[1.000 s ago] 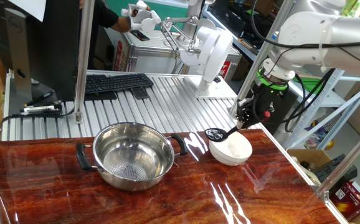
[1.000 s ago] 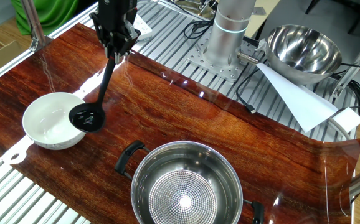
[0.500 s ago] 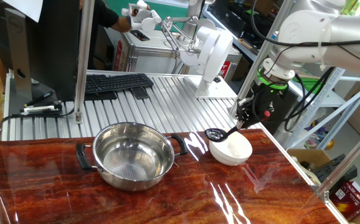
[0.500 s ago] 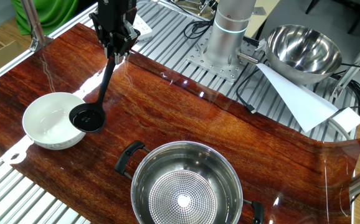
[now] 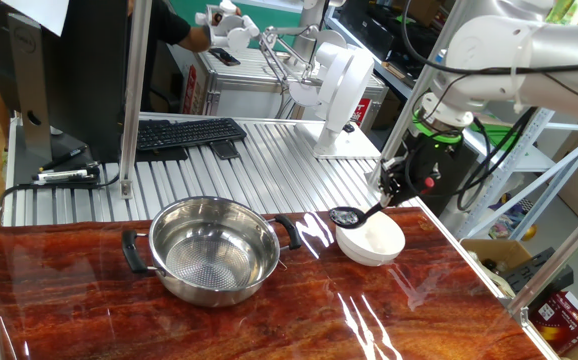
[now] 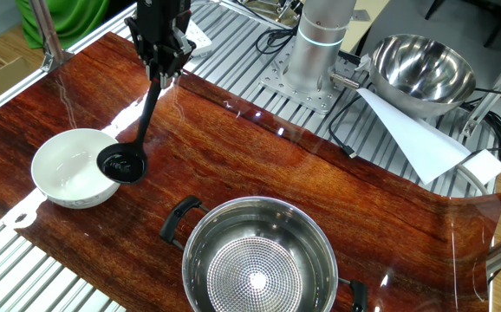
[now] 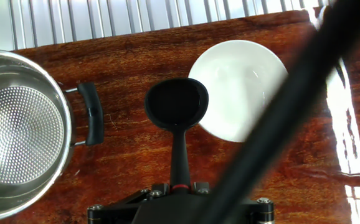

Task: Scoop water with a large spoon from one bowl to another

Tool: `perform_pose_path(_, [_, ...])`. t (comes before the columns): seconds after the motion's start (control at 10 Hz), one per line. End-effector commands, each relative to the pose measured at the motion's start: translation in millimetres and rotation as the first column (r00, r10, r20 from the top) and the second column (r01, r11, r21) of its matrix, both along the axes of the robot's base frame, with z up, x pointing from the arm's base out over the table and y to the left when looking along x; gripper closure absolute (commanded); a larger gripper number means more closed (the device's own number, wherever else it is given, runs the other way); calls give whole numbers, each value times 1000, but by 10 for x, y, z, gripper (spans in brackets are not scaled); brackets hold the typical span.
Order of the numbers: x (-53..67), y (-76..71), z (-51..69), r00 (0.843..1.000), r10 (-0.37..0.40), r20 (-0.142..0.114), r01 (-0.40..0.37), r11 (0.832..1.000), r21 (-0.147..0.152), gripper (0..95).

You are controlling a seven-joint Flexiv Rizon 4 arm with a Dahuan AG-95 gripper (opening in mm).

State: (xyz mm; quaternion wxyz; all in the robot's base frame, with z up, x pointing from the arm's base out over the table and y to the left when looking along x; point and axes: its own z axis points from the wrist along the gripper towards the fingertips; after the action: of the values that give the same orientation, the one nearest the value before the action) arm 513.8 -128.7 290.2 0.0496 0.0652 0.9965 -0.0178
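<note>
The white arm (image 5: 509,50) reached in from the far right of the table (image 5: 269,320), its wrist bent down so that the black gripper (image 5: 393,186) hung above the table's back edge. The jaws were pressed on the top end of the ladle (image 6: 138,130), pinching its thin handle; in the hand view the handle ran straight out from between the fingers (image 7: 161,188). The handle sloped down and away from the gripper toward the table.

The ladle's cup (image 7: 176,103) hung at the rim of the white bowl (image 7: 239,87), on the side facing the pot (image 7: 18,124), partly over the rim and partly over bare wood. Whether the cup touched the rim could not be told. Water glinted in the cup; the bowl's inside looked glossy, but its contents could not be judged.

The pot stood near the bowl, apart from it, with one black side handle (image 7: 91,114) pointing toward the bowl. A strip of bare red-brown wood lay between this handle and the cup. The bowl sat near the table's corner, close to its end edge and to the ribbed metal surface (image 5: 259,160) behind. In front of both vessels the wood lay bare up to the near edge.

On the ribbed surface stood a keyboard (image 5: 184,133), and in the other fixed view a steel mixing bowl (image 6: 424,65) beside the arm's base (image 6: 315,52).
</note>
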Motion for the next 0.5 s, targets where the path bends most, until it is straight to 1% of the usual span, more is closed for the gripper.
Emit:
perform_pose_path(0.1, [-6, -18, 46, 1000, -1, -12, 1, 1000, 11, 950])
perform_pose_path(0.2, [-9, -24, 58, 1000, -5, -11, 5, 1000, 18, 950])
perform_pose_path(0.3, [-13, -38, 80, 1000, -11, -11, 12, 999, 35, 950])
perform_pose_path(0.5, [-16, -49, 95, 1000, -10, -12, 11, 999, 35, 950])
